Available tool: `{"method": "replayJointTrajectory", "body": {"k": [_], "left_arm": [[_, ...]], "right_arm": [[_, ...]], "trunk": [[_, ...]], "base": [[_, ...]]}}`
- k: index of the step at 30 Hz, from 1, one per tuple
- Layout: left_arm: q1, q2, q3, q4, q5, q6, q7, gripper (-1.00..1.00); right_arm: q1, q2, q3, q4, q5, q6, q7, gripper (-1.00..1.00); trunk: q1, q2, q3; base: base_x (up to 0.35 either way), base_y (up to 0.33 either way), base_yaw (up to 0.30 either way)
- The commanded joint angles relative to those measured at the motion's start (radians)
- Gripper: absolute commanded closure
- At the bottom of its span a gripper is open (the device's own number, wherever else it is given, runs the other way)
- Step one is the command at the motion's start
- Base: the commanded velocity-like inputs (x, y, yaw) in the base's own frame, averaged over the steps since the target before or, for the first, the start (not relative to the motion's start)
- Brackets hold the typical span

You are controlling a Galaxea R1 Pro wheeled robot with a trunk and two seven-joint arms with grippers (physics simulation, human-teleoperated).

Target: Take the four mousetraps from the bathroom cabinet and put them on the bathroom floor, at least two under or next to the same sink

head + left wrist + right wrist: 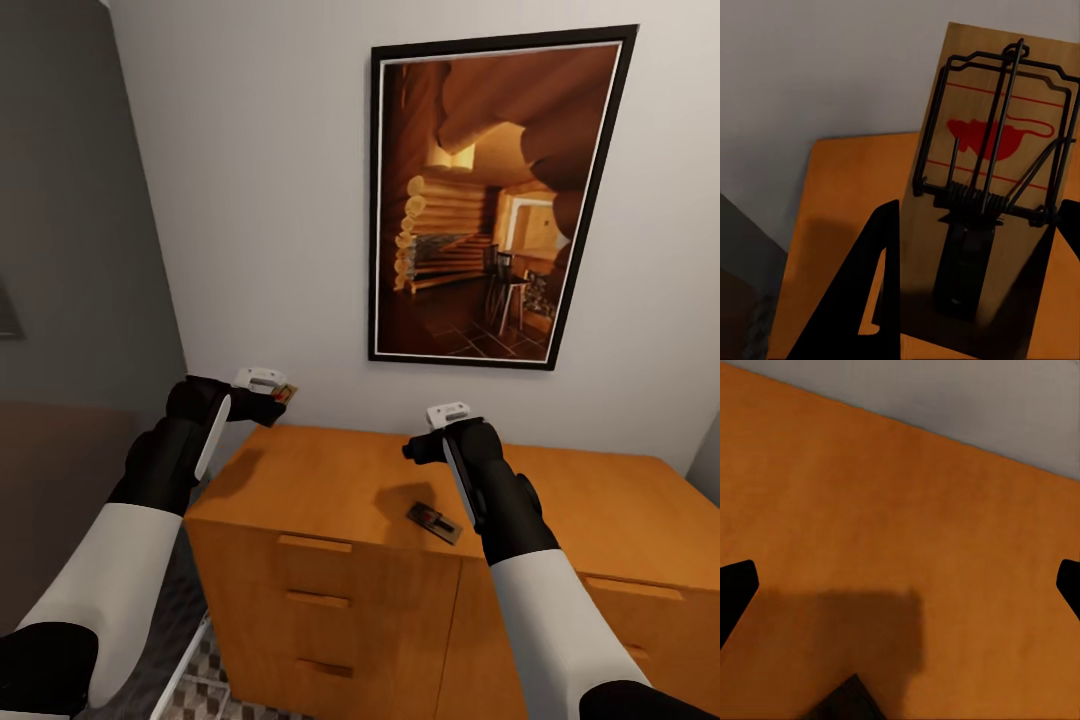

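My left gripper (278, 394) hangs in the air over the cabinet's left end, shut on one mousetrap (287, 393). In the left wrist view that mousetrap (982, 195) is a wooden plate with a red mouse print and black wire, held between the two dark fingers (874, 292). A second mousetrap (434, 522) lies flat on the orange-brown cabinet (330, 480) top, near its front edge. My right gripper (412, 450) hovers just above and behind it, open, its fingers (735, 592) spread wide over bare wood (907, 510). A dark corner (853, 701) shows at that view's edge.
A large framed picture (495, 200) hangs on the white wall behind the cabinet. The cabinet has drawer fronts with slim handles (315, 543). A grey wall (70, 250) stands at the left. A strip of patterned floor tile (215, 685) and a white frame (188, 655) lie beside the cabinet's left side.
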Motion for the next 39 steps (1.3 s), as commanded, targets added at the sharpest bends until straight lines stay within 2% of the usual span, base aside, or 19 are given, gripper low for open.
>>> {"method": "replayJointTrajectory", "body": {"k": [1, 5, 8, 25, 39], "left_arm": [[-0.001, 0.001, -0.002, -0.001, -0.011, 0.003, -0.009, 1.00], [-0.001, 0.000, -0.002, -0.001, -0.011, 0.003, -0.009, 1.00], [-0.001, -0.001, -0.002, -0.001, -0.011, 0.003, -0.009, 1.00], [-0.001, -0.002, -0.002, 0.002, -0.011, 0.003, -0.009, 1.00], [-0.001, -0.001, -0.002, 0.015, -0.011, 0.003, -0.009, 1.00]], "right_arm": [[-0.001, 0.000, 0.000, -0.001, 0.012, 0.004, 0.008, -1.00], [-0.001, -0.005, 0.002, -0.001, 0.016, 0.004, 0.005, -1.00], [-0.001, -0.018, 0.002, -0.007, 0.016, 0.004, 0.007, -1.00], [-0.001, -0.022, 0.002, -0.004, 0.001, 0.004, 0.014, -1.00], [-0.001, -0.023, 0.000, 0.002, -0.001, 0.004, 0.016, -1.00]], "trunk": [[0.000, -0.001, -0.001], [0.000, -0.001, -0.001], [0.000, -0.001, -0.001], [0.000, -0.001, -0.001], [0.000, -0.001, 0.005]], "base": [[0.000, 0.000, 0.071], [0.000, 0.000, 0.037], [0.000, 0.000, 0.007], [0.000, 0.000, 0.007], [0.000, 0.000, 0.165]]}}
